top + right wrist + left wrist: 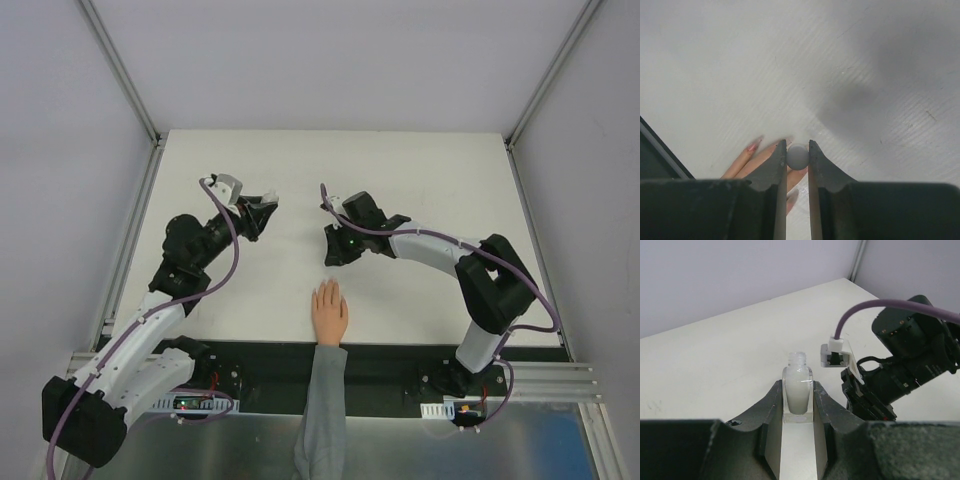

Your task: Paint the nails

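Two robot arms [190, 260] [430, 248], one mannequin hand [329, 312], one uncapped clear bottle [798, 390], one white cap [797, 156], one table [420, 170].

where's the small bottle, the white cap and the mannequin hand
small bottle [797, 392], left wrist view, on its clear body
white cap [797, 157], right wrist view, on its round top
mannequin hand [329, 315], top external view, on the back of the hand

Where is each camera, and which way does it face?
Top: overhead, behind the bases, facing down on table, left arm, right arm, mannequin hand.
Left wrist: faces out along left jaws clamping an uncapped bottle; right arm beyond.
Right wrist: faces down past right jaws pinching a white cap, above the fingers.
Shared: top and right wrist show that hand.
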### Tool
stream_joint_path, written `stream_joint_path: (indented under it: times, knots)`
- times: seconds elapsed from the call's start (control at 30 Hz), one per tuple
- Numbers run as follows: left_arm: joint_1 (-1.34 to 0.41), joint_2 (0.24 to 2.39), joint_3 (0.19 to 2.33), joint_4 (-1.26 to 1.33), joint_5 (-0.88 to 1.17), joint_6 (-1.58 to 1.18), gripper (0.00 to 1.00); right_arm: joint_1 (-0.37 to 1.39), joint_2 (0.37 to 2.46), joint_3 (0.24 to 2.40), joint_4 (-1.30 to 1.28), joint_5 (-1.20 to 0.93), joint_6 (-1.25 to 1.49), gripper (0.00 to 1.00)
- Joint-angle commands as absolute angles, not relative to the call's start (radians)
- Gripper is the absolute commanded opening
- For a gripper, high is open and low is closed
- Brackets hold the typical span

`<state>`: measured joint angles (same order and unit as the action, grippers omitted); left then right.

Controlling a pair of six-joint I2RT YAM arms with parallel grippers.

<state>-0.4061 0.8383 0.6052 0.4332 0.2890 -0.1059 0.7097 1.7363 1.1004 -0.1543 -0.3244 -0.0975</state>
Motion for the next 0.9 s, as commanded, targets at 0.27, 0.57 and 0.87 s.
stream_joint_path:
  times: [0.27, 0.57, 0.87]
  knots:
    - [-0.247, 0.864, 0.601, 0.603, 0.446, -0.216, 0.00, 0.716, 1.701, 1.106, -0.115, -0.313, -0.129, 0.00]
    - [-0.247, 0.871, 0.641, 0.621, 0.552, -0.314, 0.00, 0.715, 1.615, 1.040, -0.110, -0.341, -0.103, 0.00]
    - [-0.249, 0.907, 0.649, 0.478, 0.457, -0.325, 0.00, 0.716, 1.627, 1.094, -0.199, -0.322, -0.035, 0.00]
